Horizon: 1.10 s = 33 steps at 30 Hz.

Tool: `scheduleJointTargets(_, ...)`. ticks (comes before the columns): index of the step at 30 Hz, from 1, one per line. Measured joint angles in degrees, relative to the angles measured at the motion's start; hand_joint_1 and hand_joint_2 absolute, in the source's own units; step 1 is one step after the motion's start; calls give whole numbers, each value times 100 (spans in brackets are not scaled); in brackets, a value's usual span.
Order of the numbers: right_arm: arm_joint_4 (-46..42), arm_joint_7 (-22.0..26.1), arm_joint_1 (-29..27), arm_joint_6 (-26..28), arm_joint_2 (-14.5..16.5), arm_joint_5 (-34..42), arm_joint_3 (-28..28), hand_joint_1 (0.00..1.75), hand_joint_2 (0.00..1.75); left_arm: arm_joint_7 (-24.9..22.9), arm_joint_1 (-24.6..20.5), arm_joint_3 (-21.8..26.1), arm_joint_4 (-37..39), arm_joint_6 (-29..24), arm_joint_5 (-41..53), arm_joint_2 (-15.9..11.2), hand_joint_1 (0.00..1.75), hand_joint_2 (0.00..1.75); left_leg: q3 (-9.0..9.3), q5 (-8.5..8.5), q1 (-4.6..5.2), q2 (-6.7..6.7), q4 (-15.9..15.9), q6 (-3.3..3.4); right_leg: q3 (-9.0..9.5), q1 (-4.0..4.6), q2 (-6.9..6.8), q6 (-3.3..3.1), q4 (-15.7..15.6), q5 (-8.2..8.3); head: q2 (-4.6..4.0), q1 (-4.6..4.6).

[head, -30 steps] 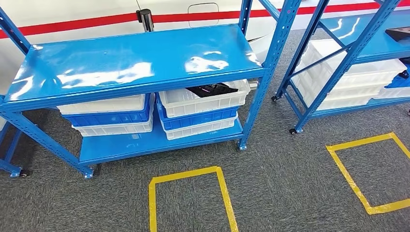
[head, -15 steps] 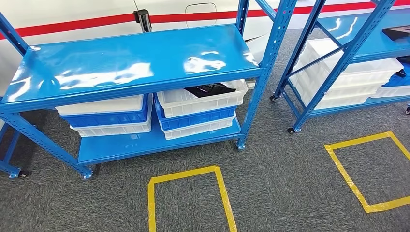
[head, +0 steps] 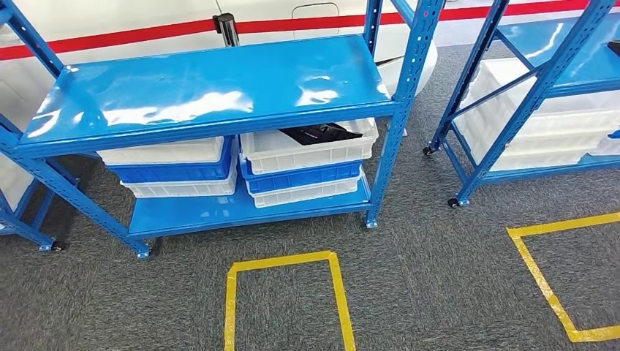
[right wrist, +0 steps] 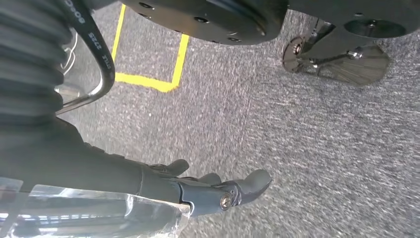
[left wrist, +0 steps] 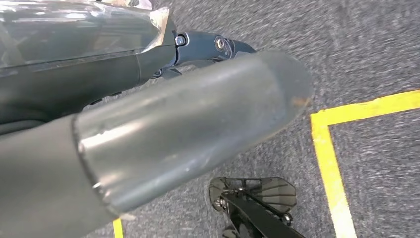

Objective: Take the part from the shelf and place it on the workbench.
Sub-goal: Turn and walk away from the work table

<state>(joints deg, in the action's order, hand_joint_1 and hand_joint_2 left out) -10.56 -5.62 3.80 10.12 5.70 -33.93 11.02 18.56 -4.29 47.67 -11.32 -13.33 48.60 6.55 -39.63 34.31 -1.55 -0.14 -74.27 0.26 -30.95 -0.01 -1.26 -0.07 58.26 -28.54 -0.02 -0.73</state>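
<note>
Black part (head: 319, 134) lies in the top white bin (head: 311, 150) on the blue shelf (head: 212, 80), not yet reached: this looks like the approach step. Both hands hang empty over carpet, the right hand (right wrist: 198, 191) with fingers (right wrist: 252, 181) loosely extended and apart; the left hand's (left wrist: 208, 47) finger state I cannot tell. Next, an arm must reach under the top deck into that bin.

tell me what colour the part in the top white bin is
Black, lying in the top white bin under the shelf; part shows best in the head view.

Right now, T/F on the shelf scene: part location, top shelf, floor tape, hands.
1. The black part lies in the top white bin of the right stack. True.
2. The blue rack's top shelf carries a bin. False: it is bare.
3. A yellow tape outline marks the carpet in front of the rack. True.
4. The right hand holds the part. False: it holds nothing and hangs over the carpet.
5. The left stack's top bin is blue. False: it is white.
</note>
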Motion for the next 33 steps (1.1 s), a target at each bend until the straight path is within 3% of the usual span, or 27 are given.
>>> scheduleJointTargets(2,0,7,19,-2,7,-1,-1,0,175,1,5,0,-1,0,-2,-2,0,0,345,-344,109,86,647,194,18,65,-84,-27,-2,-6,1,-1)
scheduleJointTargets(4,-1,11,34,-10,33,-3,-1,0,175,3,-8,-1,-10,1,-4,-19,0,0,697,-549,239,292,1314,410,36,107,-171,-36,-2,-16,1,-31)
scheduleJointTargets(5,-2,12,41,-19,48,-4,-1,0,175,6,-17,-1,-15,2,-5,-25,0,0,772,-573,290,356,1475,478,38,110,-214,-35,-6,-18,1,-40)
scheduleJointTargets(7,-4,10,61,-35,51,-8,-3,0,175,11,-24,-1,-17,2,-7,-24,0,0,780,-602,327,308,1566,504,43,107,-307,-25,-21,-14,0,-31)
scheduleJointTargets(8,-7,7,70,-48,53,-13,-4,0,175,11,-20,-1,-17,1,-9,-24,0,0,803,-656,307,260,1624,490,36,107,-303,-13,-7,-20,0,-17)
scheduleJointTargets(10,-12,2,87,-74,36,-20,-4,0,175,10,-17,1,-16,-1,-20,-14,0,0,848,-761,241,175,1751,447,-52,104,-154,6,192,-142,0,-19)
scheduleJointTargets(12,-13,0,103,-91,19,-21,-3,0,175,9,-23,2,-16,-3,-38,3,0,0,839,-811,195,86,1792,418,-327,49,23,19,831,-461,0,-28)
scheduleJointTargets(13,-14,-6,122,-94,11,-22,-3,0,175,5,-22,2,-16,-5,-46,11,0,0,822,-823,182,38,1790,406,-468,15,47,42,1191,-609,0,-28)
scheduleJointTargets(14,-14,-17,140,-97,3,-24,-3,0,175,1,-21,2,-13,-8,-51,22,0,0,809,-832,167,-19,1788,388,-560,-20,56,87,1455,-703,0,-26)
scheduleJointTargets(15,-15,-33,153,-100,-4,-29,-3,0,175,-4,-18,2,-10,-11,-52,32,0,0,802,-838,148,-78,1783,367,-538,-55,57,156,1482,-689,0,-25)
scheduleJointTargets(16,-15,-51,156,-101,-9,-37,-3,0,175,-9,-17,2,-7,-13,-53,39,0,0,799,-842,125,-142,1774,337,-413,-92,62,243,1285,-584,0,-26)
scheduleJointTargets(18,-15,-75,125,-103,-21,-51,-4,0,175,-13,-17,2,-4,-18,-54,50,0,0,778,-830,88,-273,1722,251,-9,-176,190,411,509,-294,0,-30)
scheduleJointTargets(19,-14,-80,107,-106,-21,-55,-5,0,175,-15,-19,2,-4,-23,-54,53,0,0,746,-818,83,-330,1675,200,127,-195,273,426,195,-209,0,-36)
scheduleJointTargets(21,-14,-81,90,-112,-15,-56,-5,0,175,-19,-17,3,-4,-36,-54,54,0,0,676,-815,88,-410,1617,112,203,-183,377,339,-33,-196,0,-32)
scheduleJointTargets(23,-15,-80,99,-114,-4,-58,-7,0,175,-20,-4,3,-2,-39,-54,56,0,0,640,-827,71,-443,1609,62,215,-174,299,212,-35,-177,0,-20)
scheduleJointTargets(24,-15,-80,101,-114,2,-60,-8,0,175,-20,1,3,-1,-38,-54,58,0,0,613,-796,62,-383,1558,43,232,-179,258,169,-39,-167,0,-11)
scheduleJointTargets(26,-15,-80,90,-114,13,-62,-9,0,175,-20,-6,2,-1,-38,-54,63,0,0,411,-561,47,-170,1137,6,249,-184,154,93,-50,-154,0,16)
scheduleJointTargets(28,-15,-80,75,-114,11,-63,-9,0,175,-20,-12,2,-1,-39,-54,65,0,0,30,-222,43,-25,375,-23,247,-147,38,47,-48,-165,0,33)
scheduleJointTargets(30,-15,-80,70,-114,8,-64,-9,0,87,-20,-3,2,0,-39,-54,66,0,0,-206,-151,42,-3,-49,-19,249,-117,-70,23,-47,-184,0,33)
scheduleJointTargets(31,-15,-82,69,-109,7,-68,-9,0,44,-18,2,3,0,-39,-54,67,0,0,-175,-261,43,-1,38,-1,257,-105,-106,12,-47,-194,0,33)
scheduleJointTargets(32,-15,-86,69,-92,5,-73,-9,0,0,-14,5,3,0,-39,-54,66,0,0,-22,-455,46,4,354,33,275,-92,-136,1,-48,-207,0,33)
scheduleJointTargets(33,-15,-90,69,-62,5,-74,-9,0,0,-9,6,4,-1,-38,-54,65,0,0,178,-638,57,22,760,76,293,-84,-155,-5,-50,-219,0,33)
